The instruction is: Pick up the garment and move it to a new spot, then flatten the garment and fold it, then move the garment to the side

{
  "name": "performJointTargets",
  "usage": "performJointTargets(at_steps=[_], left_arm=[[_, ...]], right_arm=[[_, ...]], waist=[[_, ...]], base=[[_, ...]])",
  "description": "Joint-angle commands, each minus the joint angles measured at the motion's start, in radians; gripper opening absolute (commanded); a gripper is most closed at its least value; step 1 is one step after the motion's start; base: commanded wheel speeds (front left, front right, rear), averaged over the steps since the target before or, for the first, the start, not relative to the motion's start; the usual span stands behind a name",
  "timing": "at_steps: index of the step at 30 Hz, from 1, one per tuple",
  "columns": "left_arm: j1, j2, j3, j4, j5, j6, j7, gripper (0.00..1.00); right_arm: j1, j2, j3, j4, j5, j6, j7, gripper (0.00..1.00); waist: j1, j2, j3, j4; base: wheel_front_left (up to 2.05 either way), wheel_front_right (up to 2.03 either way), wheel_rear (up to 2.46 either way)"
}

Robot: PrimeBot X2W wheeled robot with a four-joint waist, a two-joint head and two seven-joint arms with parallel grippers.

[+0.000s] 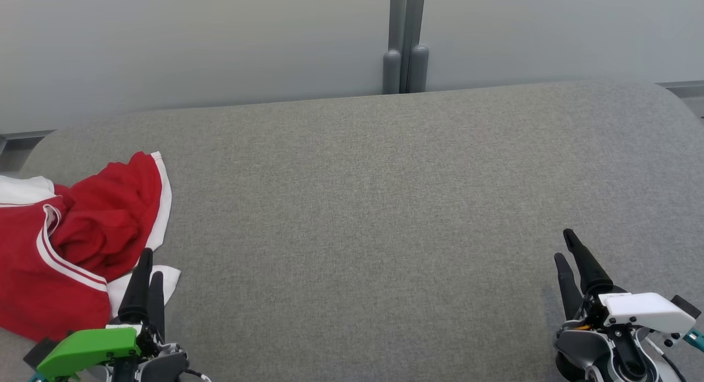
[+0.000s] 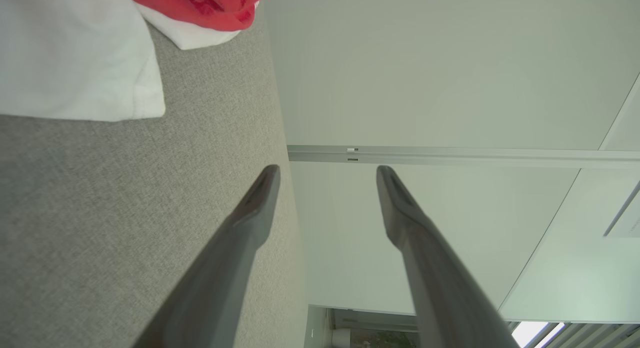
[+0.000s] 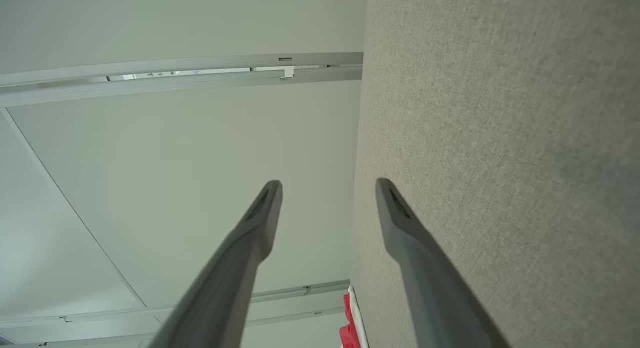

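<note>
Red garment [image 1: 82, 228] lies crumpled beside left gripper [image 1: 152, 262], jaws apart

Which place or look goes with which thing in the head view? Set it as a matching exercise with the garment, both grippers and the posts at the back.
Things:
1. garment
2. left gripper
3. right gripper
4. grey posts

Places:
A. top centre
B. lower right, white casing
C. far left, crumpled, red and white
D. lower left, green casing

Pairs: 1-C, 2-D, 3-B, 4-A
</note>
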Motion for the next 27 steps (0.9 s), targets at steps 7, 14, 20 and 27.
performJointTargets(at_steps=[7, 14, 20, 27], left_arm=[[-0.015, 0.005, -0.041, -0.017, 0.037, -0.001, -0.044, 1.0], [-0.011, 0.005, -0.044, -0.019, 0.166, -0.002, -0.077, 1.0], [-0.007, 0.005, -0.049, -0.038, 0.328, 0.009, -0.103, 1.0], [0.003, 0.005, -0.072, -0.057, 0.516, 0.02, -0.131, 1.0]], right_arm=[[0.003, -0.014, 0.024, -0.042, -0.059, 0.0, -0.043, 1.0], [0.013, -0.014, 0.021, -0.083, -0.227, 0.0, -0.076, 1.0], [0.022, -0.021, 0.037, -0.127, -0.415, 0.0, -0.101, 1.0], [0.033, -0.04, 0.068, -0.165, -0.601, 0.0, -0.129, 1.0]], waist=[[0.0, -0.0001, 0.0, 0.001], [0.0, -0.0001, 0.0, 0.003], [0.0, -0.0001, 0.001, 0.005], [0.0, -0.0001, 0.001, 0.006]], base=[[0.0, 0.0, 0.0], [0.0, 0.0, 0.0], [0.0, 0.0, 0.0], [0.0, 0.0, 0.0]])
